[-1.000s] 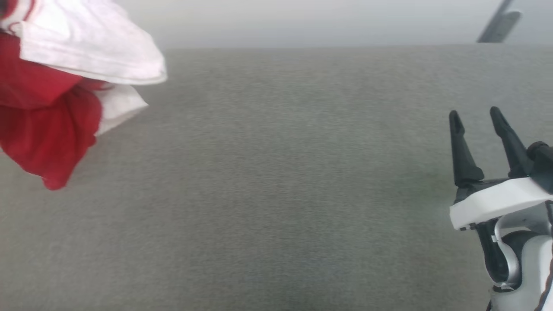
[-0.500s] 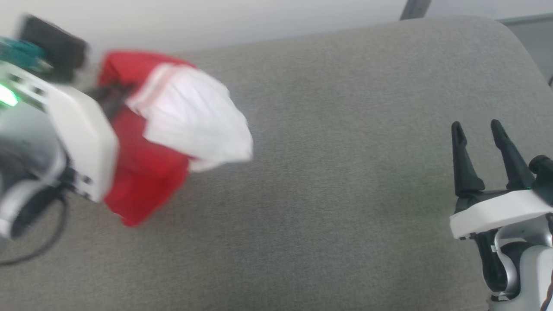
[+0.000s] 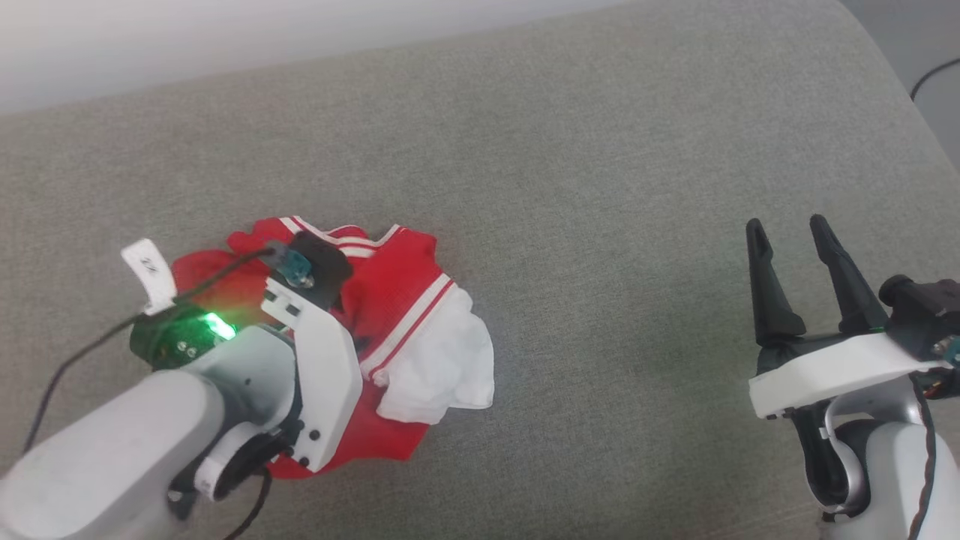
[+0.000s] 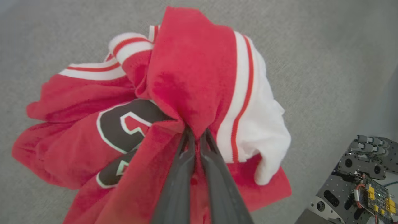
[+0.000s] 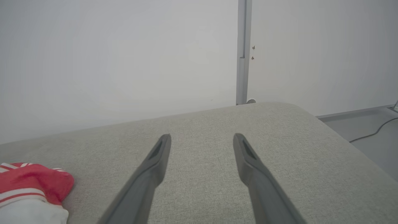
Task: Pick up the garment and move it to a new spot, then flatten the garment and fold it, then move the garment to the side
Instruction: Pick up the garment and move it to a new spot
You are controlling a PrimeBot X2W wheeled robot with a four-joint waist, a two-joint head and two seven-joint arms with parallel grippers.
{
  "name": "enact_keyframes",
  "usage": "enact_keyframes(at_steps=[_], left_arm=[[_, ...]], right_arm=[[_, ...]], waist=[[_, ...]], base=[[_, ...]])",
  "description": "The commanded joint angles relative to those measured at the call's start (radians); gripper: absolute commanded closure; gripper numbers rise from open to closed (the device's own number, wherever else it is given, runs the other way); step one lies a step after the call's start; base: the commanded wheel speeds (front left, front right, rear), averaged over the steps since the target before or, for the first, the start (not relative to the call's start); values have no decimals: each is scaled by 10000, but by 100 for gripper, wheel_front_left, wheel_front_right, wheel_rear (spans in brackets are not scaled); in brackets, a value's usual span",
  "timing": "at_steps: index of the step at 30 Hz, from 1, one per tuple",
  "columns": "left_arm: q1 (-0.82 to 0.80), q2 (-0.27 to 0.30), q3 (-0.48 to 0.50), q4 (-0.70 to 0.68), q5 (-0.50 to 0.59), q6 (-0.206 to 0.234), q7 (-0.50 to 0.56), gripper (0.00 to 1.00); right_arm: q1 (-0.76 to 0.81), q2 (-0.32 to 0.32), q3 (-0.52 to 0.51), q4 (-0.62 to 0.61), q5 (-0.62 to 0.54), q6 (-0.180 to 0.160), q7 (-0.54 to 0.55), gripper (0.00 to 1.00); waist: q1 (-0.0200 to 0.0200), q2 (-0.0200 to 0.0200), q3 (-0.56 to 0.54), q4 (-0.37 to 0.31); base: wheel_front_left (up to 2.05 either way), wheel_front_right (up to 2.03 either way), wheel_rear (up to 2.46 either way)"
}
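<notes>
The left fingers (image 4: 186, 161) are clenched together on a pinched fold of the garment (image 4: 192, 71), a soft red jersey-style shirt with white sleeves and red-and-white striped trim. In the left wrist view the red cloth bunches up around the fingertips and spreads past them on both sides. To the left of these fingers lies a dark, white-outlined numeral (image 4: 124, 119). To their right hangs a white sleeve (image 4: 267, 124) edged with striped trim.

From the head view the garment (image 3: 397, 277) sits in a crumpled heap on the grey woven-fabric surface (image 3: 600, 187), directly beneath the left arm's white wrist housing (image 3: 326, 375), which hides the fingertips. A green light (image 3: 217, 327) glows on that wrist.

The right fingers (image 3: 766, 289) stand spread apart, grasping nothing, and are well apart from the garment. In the right wrist view the two fingers (image 5: 155, 161) point across bare grey surface (image 5: 202, 186) toward a white wall with a grey vertical post (image 5: 242, 53). The garment (image 5: 34, 180) lies far off to the left of them, at the lower corner. A dark cable (image 5: 370, 133) runs over the floor to the right of these fingers.
</notes>
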Motion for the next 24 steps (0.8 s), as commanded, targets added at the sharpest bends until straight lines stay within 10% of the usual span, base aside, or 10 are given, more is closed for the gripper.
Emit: enact_keyframes(at_steps=[1,12,14,15,24], left_arm=[[127,-66,-69,230,208,-101,16,100],[173,-1051,-746,2393,319,-837,-468,100],[66,-1184,-684,2518,265,-948,-639,18],[37,-1246,-617,2525,189,-998,-715,0],[86,-955,99,1974,1,-1235,-1911,0]], right_arm=[[-161,28,63,36,54,1,-96,0],[-368,25,210,387,5,1,-258,0],[-354,26,180,422,-34,1,-232,0],[-335,26,167,435,-78,1,-207,0],[-63,26,-4,352,-226,1,-6,0]], waist=[[0,-1,76,-42],[0,-1,167,87],[0,-1,48,210],[0,-1,-27,284],[0,-1,-835,1005]], base=[[0,0,0],[0,0,0],[0,0,0],[0,0,0],[0,0,0]])
